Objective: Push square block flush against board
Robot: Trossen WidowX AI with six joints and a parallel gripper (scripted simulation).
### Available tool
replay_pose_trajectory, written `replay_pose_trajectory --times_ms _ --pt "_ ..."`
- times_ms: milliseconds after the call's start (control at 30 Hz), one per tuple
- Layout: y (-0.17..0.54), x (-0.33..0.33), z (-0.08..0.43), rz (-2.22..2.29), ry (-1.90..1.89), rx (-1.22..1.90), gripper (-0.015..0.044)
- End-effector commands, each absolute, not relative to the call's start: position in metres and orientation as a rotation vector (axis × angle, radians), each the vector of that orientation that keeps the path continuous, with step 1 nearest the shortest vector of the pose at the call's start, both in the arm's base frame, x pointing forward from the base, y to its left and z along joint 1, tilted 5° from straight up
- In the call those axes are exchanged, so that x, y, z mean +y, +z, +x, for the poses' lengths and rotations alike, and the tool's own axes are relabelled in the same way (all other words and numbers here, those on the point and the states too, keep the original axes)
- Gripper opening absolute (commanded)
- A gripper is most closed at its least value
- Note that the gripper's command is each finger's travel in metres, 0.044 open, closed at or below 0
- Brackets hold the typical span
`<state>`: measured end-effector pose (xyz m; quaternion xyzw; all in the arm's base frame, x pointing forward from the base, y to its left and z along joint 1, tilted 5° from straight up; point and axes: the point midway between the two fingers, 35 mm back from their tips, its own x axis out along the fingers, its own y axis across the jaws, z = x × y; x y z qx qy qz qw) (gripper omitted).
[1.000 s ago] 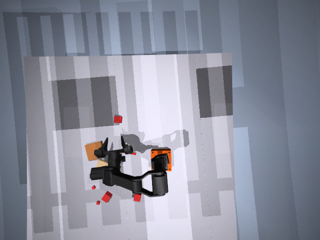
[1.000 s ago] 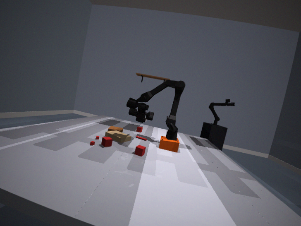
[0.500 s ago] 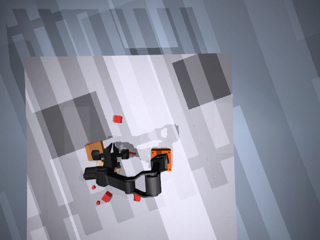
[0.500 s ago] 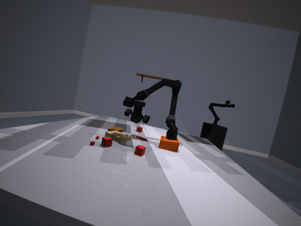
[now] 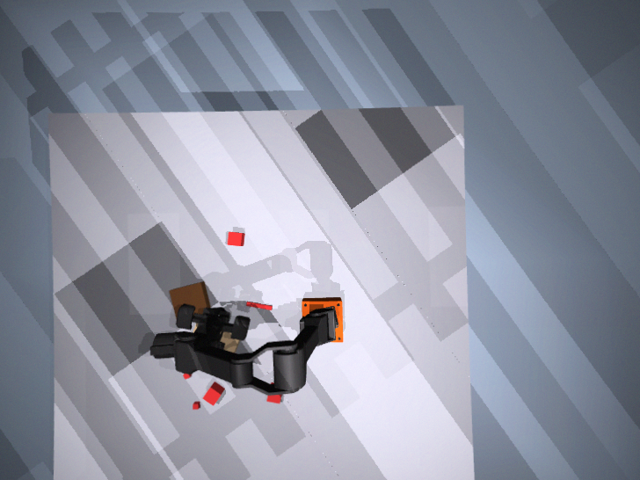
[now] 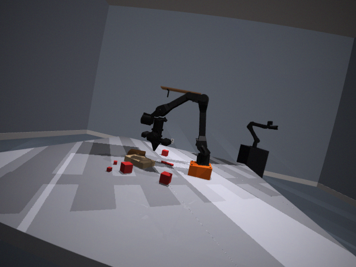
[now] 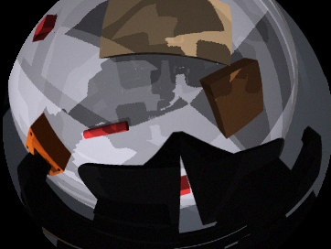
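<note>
The brown square block lies flat beside the tan board. It is turned at an angle to the board. In the wrist view a corner of the board is close to the block; I cannot tell whether they touch. In the top view the arm hides much of the board and part of the block. My gripper is shut and empty. It points down, above the table near both parts; its fingertips are hidden in the top view.
A red stick lies between the board and the orange base. A red cube lies beyond it. Several other red cubes, two of them small, lie on the board's other side.
</note>
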<state>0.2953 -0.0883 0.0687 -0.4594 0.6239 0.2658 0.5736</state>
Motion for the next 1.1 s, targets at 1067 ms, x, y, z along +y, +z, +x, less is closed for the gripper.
replay_pose_trajectory --times_ms 1067 --pt "0.012 -0.055 0.324 -0.828 0.694 1.360 0.0000"
